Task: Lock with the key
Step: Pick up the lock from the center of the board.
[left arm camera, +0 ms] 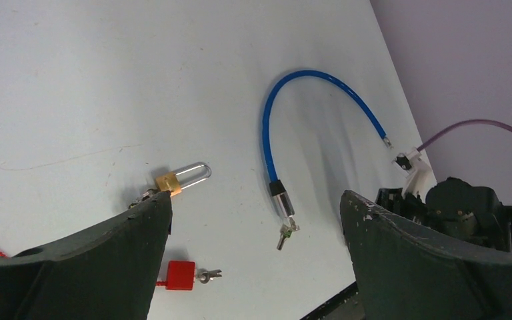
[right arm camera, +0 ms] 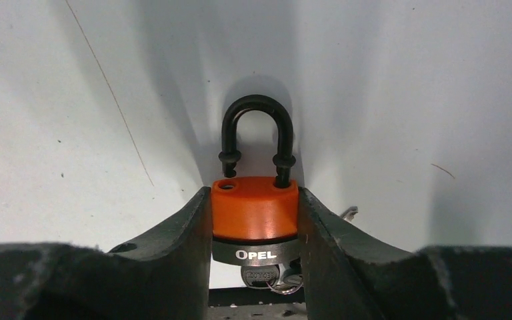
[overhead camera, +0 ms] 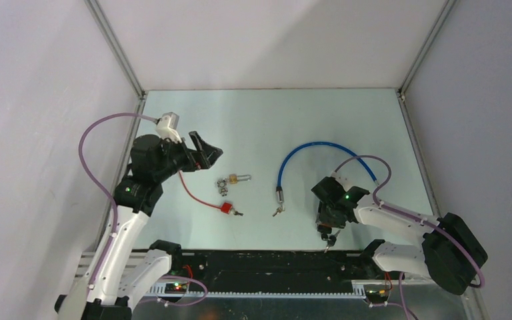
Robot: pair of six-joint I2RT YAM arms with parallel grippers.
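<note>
My right gripper (overhead camera: 325,230) (right arm camera: 255,197) is shut on an orange padlock (right arm camera: 255,207) marked OPEL, gripped by its sides near the table's front edge. Its black shackle (right arm camera: 255,107) points away from me and stands open: the left leg is out of its hole, the right leg is in. A key (right arm camera: 267,275) with a ring sticks out of the padlock's bottom. In the top view the padlock (overhead camera: 323,228) is mostly hidden by the fingers. My left gripper (overhead camera: 207,150) (left arm camera: 257,199) is open and empty, held above the table left of centre.
A small brass padlock (overhead camera: 235,179) (left arm camera: 168,181) with keys lies mid-table. A red cable lock (overhead camera: 227,207) (left arm camera: 180,275) with a key lies nearer me. A blue cable lock (overhead camera: 320,148) (left arm camera: 307,77) arcs between the arms, its keyed cylinder (left arm camera: 281,198) at the near end.
</note>
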